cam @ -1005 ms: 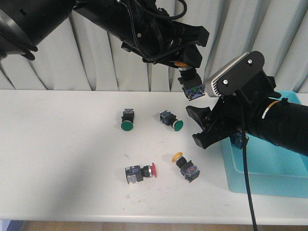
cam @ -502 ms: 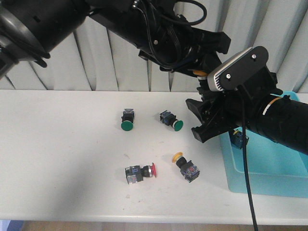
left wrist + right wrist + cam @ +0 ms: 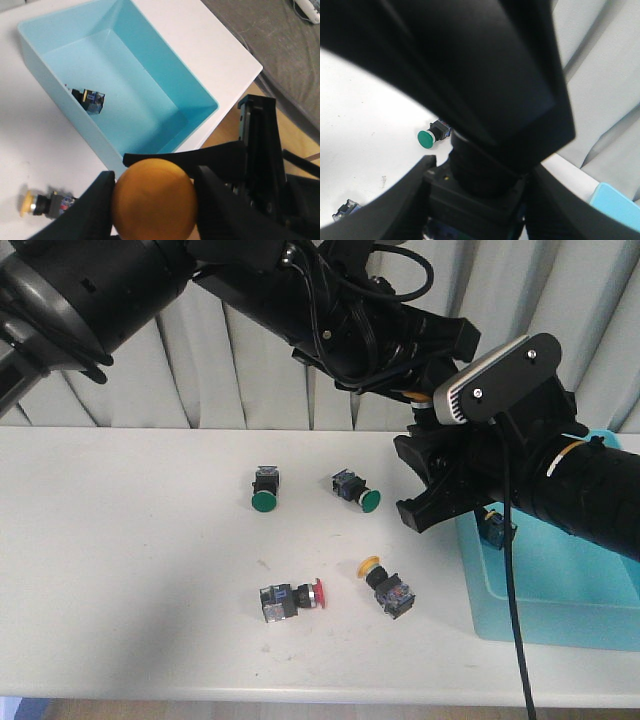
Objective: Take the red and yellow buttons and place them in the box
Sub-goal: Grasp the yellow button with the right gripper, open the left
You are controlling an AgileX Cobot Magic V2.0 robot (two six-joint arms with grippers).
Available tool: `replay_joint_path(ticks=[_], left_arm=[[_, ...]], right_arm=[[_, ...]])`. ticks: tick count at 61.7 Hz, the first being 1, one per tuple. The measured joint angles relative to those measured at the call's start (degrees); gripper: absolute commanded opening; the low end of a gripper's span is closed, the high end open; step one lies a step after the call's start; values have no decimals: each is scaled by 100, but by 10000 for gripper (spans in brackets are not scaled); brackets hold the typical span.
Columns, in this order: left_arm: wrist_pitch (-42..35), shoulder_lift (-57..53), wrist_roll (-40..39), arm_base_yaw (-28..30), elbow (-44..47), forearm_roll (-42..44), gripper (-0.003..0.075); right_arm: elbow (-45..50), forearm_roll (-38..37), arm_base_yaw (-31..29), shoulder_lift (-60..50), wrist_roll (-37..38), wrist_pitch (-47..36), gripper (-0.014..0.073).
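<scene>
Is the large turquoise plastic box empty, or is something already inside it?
Not empty. The turquoise box holds one black-and-blue switch body near one wall; its cap colour cannot be told.

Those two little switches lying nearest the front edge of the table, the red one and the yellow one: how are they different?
The red button has a red cap pointing right toward the box; the yellow button has a yellow cap pointing up-left, away from the box. The red button lies square to the table edge, while the yellow button lies diagonally. The yellow button is nearer the box. Both lie on their sides with boxy dark bodies.
</scene>
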Motion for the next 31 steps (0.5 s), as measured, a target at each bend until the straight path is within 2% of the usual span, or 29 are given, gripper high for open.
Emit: replay_joint_path(ticks=[9, 21, 31], left_arm=[[-59, 0, 376, -40, 0, -19, 218], [-233, 0, 585, -51, 0, -11, 426], [-558, 0, 591, -57, 0, 259, 503]], right_arm=[[0, -1, 0, 0, 0, -29, -7], [0, -17, 0, 0, -39, -127, -7], [0, 4, 8, 2, -27, 93, -6]])
